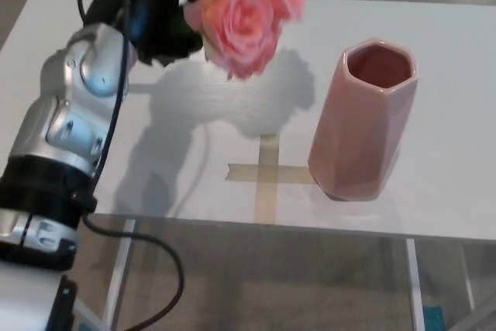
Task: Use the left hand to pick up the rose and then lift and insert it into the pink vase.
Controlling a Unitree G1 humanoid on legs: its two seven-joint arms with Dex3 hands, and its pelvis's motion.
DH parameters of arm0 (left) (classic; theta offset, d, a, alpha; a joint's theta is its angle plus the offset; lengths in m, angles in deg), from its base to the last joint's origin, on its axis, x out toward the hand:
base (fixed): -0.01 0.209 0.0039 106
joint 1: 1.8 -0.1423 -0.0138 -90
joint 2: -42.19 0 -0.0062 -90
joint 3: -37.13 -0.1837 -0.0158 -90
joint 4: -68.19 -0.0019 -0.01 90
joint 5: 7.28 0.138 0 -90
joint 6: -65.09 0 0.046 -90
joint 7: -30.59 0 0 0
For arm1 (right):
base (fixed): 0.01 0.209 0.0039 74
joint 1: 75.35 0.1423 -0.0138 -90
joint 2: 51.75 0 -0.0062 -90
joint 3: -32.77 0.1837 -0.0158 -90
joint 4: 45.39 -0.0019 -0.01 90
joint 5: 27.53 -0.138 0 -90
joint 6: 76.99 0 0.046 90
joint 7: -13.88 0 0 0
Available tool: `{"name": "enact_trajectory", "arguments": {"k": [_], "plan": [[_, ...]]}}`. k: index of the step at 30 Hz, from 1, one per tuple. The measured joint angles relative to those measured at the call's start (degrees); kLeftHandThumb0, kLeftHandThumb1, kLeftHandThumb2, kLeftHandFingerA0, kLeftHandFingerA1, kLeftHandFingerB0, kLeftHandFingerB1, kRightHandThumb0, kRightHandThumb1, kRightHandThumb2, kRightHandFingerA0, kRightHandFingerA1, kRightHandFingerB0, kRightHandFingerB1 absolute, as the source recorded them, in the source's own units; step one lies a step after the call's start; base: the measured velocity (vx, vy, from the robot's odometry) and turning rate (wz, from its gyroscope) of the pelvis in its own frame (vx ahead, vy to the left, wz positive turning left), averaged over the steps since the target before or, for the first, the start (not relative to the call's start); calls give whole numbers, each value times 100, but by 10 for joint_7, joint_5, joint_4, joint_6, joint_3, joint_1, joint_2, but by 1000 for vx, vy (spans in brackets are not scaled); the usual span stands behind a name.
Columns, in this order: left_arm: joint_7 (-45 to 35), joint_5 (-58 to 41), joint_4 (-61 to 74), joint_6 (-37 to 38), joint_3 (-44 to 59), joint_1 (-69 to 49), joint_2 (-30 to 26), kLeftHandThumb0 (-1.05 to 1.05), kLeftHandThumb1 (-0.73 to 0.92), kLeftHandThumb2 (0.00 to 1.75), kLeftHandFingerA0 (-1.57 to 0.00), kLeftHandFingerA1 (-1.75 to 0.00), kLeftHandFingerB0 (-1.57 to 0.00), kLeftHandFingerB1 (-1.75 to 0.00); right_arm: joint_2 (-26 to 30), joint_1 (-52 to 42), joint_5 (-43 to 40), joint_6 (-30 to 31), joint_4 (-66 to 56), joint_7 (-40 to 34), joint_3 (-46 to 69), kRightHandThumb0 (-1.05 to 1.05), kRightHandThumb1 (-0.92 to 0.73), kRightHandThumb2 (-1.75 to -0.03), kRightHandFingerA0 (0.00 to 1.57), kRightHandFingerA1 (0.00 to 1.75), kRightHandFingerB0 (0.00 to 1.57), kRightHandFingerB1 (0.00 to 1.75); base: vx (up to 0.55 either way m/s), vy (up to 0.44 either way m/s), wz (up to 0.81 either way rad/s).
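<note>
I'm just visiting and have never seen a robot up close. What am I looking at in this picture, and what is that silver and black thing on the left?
The picture comes from a camera on a humanoid robot's head, looking down at a white table. The silver and black thing is the robot's left arm; its black left hand is closed around a pink rose, held up above the table. To the right stands an empty pink vase, upright beside a cross of tape. The right hand does not show.
</note>
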Motion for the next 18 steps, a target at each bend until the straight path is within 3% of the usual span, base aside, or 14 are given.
{"name": "enact_trajectory", "arguments": {"k": [10, 18], "plan": [[-54, -90, 30, -89, 72, 98, 47, -19, 85, 68, -89, -141, -72, -110, 1, 1, -1, 0, 0, 2, 1, -28, -66, -59, 70, 49, 56, 43, 0, 0, 0], [-79, -148, 68, -166, 106, 137, 75, -19, 81, 70, -95, -134, -82, -93, 4, 6, 1, 0, 0, 4, -2, -28, -66, -58, 69, 49, 57, 43, 0, 0, 0]]}}
